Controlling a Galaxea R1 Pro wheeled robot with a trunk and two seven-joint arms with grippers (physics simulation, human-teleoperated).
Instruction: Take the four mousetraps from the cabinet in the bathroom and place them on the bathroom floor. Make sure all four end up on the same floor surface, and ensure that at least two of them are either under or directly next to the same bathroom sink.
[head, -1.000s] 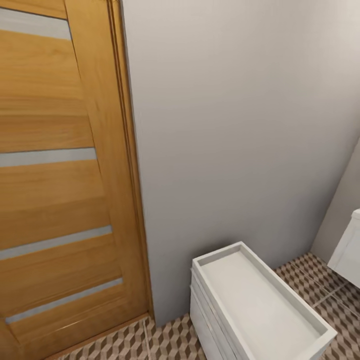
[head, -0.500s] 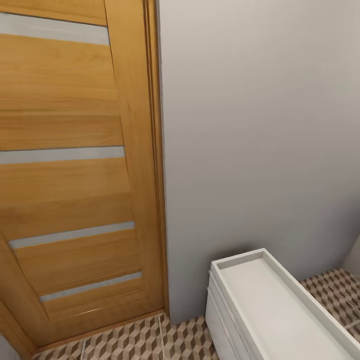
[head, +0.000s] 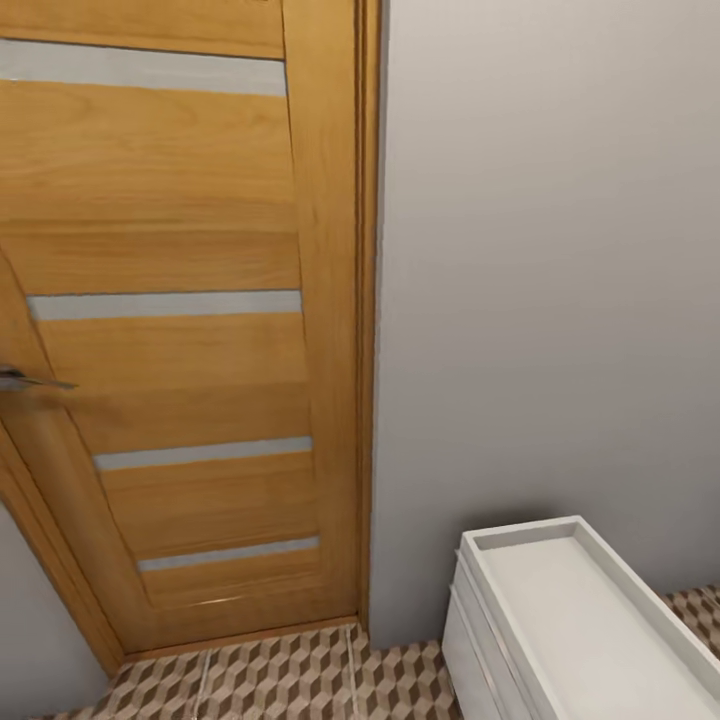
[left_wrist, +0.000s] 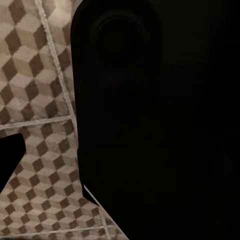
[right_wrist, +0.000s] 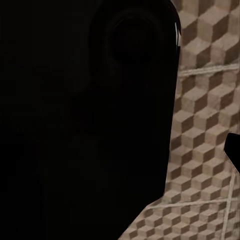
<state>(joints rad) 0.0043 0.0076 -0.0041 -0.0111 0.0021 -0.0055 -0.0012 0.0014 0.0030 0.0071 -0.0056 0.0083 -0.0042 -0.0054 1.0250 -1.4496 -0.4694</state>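
From the head camera I see an orange-brown wooden door (head: 190, 330) with pale horizontal strips and a metal lever handle (head: 30, 381) at its left edge, a plain grey wall (head: 550, 260) to its right, and a white narrow drawer unit (head: 580, 630) with a tray-like top standing against that wall. The bathroom floor (head: 290, 680), cube-patterned tile, runs along the bottom. In the left wrist camera, a dark body blocks most of the frame over the same tile (left_wrist: 35, 150); I cannot tell how the left claw stands. The right wrist camera reads alike above tile (right_wrist: 205, 125); right claw state cannot be told.
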